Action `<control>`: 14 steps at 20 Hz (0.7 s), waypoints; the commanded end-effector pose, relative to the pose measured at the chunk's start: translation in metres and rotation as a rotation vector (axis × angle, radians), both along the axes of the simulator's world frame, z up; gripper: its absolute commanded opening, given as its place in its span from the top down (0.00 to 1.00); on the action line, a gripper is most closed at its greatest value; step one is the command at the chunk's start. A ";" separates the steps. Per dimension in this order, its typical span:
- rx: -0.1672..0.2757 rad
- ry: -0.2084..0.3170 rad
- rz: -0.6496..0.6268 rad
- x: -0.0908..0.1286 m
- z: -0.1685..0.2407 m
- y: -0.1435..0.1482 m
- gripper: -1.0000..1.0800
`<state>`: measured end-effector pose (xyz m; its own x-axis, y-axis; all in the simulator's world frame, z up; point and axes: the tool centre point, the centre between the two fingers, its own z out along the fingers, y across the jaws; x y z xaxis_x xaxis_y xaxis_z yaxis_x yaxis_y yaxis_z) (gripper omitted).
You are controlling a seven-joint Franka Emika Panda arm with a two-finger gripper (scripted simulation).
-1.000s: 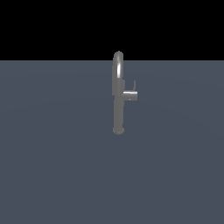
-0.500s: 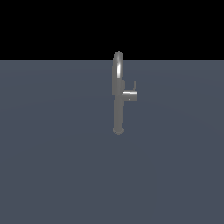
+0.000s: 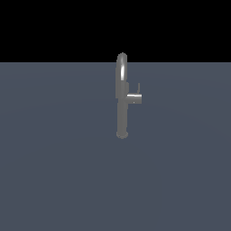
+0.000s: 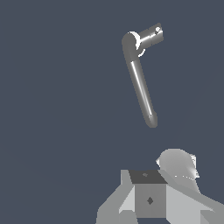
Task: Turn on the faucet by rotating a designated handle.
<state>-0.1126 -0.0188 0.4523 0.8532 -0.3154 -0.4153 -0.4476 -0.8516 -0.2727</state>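
Note:
The tall grey faucet stands upright on the dark grey floor in the exterior view, its arched spout on top. The handle is a short stub that sticks out toward the exterior view's right, and a thin dark lever pin points up from it. The wrist view looks down on the faucet, with the handle at its far end. Only my gripper and a rounded light grey part of the robot behind it show there, apart from the faucet. Its fingertips are in view at the bottom. The arm does not show in the exterior view.
The flat dark grey floor runs all around the faucet. A black background lies above its far edge in the exterior view.

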 end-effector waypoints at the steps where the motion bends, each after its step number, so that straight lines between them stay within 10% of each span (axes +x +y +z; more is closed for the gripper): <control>1: 0.046 0.040 -0.046 0.014 -0.007 -0.004 1.00; 14: 0.306 0.265 -0.304 0.079 -0.060 -0.032 1.00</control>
<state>-0.0406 -0.0467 0.3998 0.6263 -0.3668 -0.6879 -0.7220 -0.6058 -0.3343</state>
